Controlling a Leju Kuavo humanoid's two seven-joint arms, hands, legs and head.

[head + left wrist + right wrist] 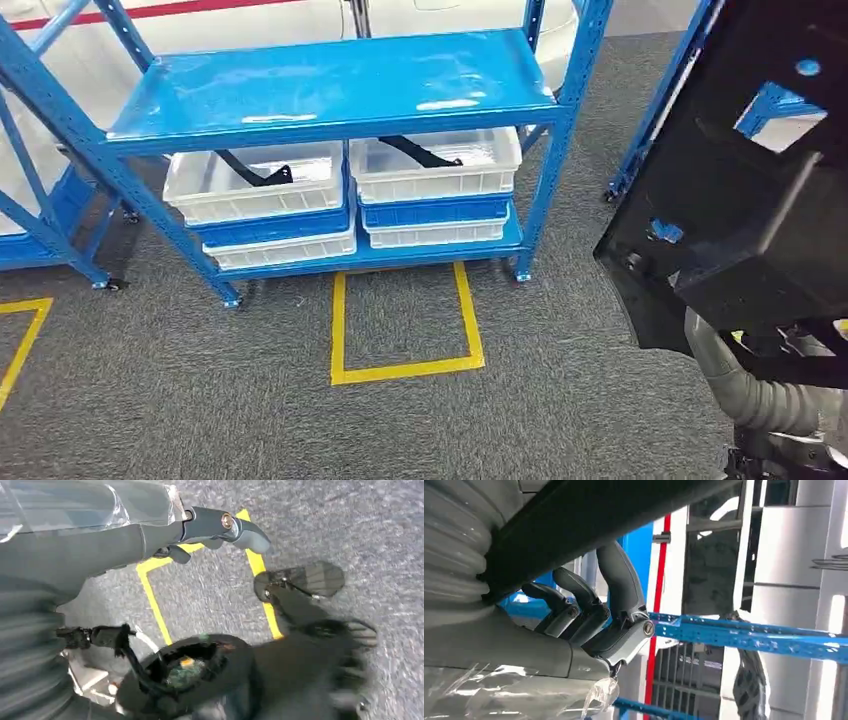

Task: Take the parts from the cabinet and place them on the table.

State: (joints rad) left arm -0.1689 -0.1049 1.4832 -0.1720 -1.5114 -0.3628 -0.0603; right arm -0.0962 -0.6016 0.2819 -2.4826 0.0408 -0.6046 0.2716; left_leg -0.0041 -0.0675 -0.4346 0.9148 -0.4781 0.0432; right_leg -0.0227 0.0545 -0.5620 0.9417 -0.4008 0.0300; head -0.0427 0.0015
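A large flat black part (740, 200) with cut-outs stands tilted at the right of the head view, raised in front of me. My right hand (594, 615) grips its edge, fingers curled around the black part (599, 515); my right arm's ribbed cover (745, 385) shows below it. My left hand (215, 527) hangs over the floor with its fingers apart, holding nothing. Ahead, the blue cabinet (330, 85) holds two white bins on its lower shelf. The left bin (258, 195) and the right bin (435, 175) each contain a black part (255, 172) (420, 152).
The white bins sit on stacked blue and white trays. A yellow tape square (405, 368) marks the grey carpet in front of the cabinet. More blue racks stand at the left (40, 230) and right (650, 120).
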